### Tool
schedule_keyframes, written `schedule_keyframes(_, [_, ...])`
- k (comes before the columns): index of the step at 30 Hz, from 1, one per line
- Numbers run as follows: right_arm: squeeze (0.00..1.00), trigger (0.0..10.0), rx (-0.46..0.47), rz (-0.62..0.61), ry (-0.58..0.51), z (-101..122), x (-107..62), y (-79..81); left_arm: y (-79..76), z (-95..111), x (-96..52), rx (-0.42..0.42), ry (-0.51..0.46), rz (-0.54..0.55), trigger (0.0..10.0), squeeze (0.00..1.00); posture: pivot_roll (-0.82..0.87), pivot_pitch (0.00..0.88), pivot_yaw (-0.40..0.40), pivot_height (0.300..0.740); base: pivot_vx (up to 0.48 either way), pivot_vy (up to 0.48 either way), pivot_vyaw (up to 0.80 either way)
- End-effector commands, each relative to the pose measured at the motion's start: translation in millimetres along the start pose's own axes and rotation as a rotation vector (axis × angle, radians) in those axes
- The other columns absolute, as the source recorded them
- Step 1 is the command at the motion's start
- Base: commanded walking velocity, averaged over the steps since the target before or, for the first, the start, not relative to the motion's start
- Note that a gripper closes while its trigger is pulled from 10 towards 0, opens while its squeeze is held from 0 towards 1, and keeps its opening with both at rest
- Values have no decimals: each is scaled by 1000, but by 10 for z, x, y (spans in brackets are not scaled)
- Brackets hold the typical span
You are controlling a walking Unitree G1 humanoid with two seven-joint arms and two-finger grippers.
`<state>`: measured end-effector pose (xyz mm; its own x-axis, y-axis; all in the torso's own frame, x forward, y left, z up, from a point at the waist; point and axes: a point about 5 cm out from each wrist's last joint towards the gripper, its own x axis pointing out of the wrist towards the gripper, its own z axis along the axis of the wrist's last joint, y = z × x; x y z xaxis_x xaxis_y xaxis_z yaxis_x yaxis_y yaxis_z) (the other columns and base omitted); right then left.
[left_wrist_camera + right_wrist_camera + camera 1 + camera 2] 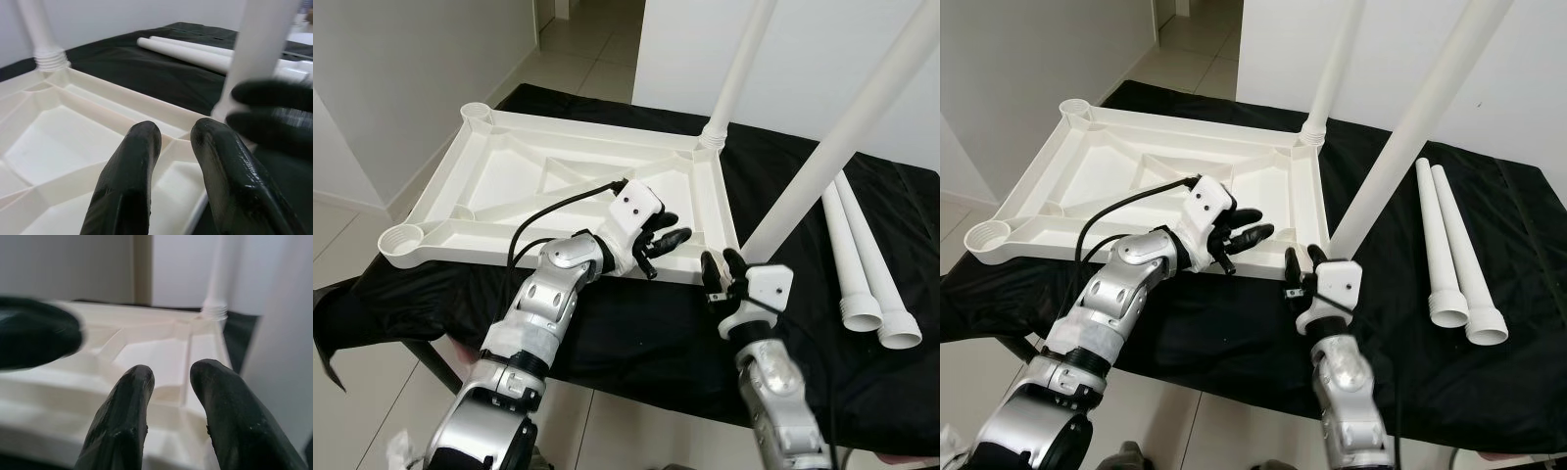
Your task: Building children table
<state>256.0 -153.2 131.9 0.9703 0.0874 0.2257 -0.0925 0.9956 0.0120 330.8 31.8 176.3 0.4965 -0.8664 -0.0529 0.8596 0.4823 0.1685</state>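
Upturned white tabletop (pixel 509 186), two legs (pixel 739 69) fitted

Left hand (pixel 666 243) reaching forward, fingers slightly parted; right hand (pixel 723 266) raised, fingers slightly parted

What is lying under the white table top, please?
The white table top lies upside down on a black cloth, which spreads out around it. What the cloth rests on is covered.

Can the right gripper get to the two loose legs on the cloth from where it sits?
Probably yes. The right gripper hovers by the tabletop's near corner, and the two loose legs lie on the black cloth to its right with bare cloth between. The standing leg rises close beside it, so swing low.
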Motion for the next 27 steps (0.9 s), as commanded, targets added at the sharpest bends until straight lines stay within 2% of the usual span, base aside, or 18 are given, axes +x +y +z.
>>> schedule_keyframes(1, [0, 10000, 8, -8, 35, -48, -8, -78, 157, -39, 0, -24, 37, 275, 10000, 0, 47, 0, -61, 740, 0, 0, 0])
schedule_keyframes(2, [0, 10000, 4, -18, 33, -29, 11, -159, 202, -50, -7, -27, 58, 304, 10000, 0, 49, 0, -61, 740, 0, 0, 0])
schedule_keyframes(5, [0, 10000, -8, -35, 30, -13, 20, -237, 237, -60, -17, -23, 77, 323, 10000, 0, 50, 0, -60, 740, 0, 0, 0])
schedule_keyframes(7, [0, 10000, -29, -83, 27, 10, 13, -428, 306, -87, -44, -5, 121, 361, 10000, 0, 52, 0, -60, 740, 0, 0, 0])
schedule_keyframes(11, [0, 10000, -36, -107, 26, 17, 6, -532, 337, -104, -58, 6, 145, 379, 10000, 0, 50, 0, -59, 740, 0, 0, 0])
schedule_keyframes(16, [0, 10000, -45, -120, 27, 17, 1, -598, 337, -118, -56, 18, 159, 379, 10000, 0, 48, 0, -58, 740, 0, 0, 0])
schedule_keyframes(20, [0, 10000, -59, -169, 25, 30, -6, -740, 303, -140, -29, 37, 178, 353, 10000, 0, 49, 0, -56, 740, 0, 0, 0])
schedule_keyframes(22, [0, 10000, -48, -186, 16, 46, -4, -760, 288, -151, -24, 42, 185, 343, 10000, 0, 48, 0, -54, 740, 0, 0, 0])
schedule_keyframes(27, [0, 10000, -25, -159, 5, 66, 3, -685, 255, -174, -12, 55, 203, 320, 10000, 0, 49, 0, -53, 740, 0, 0, 0])
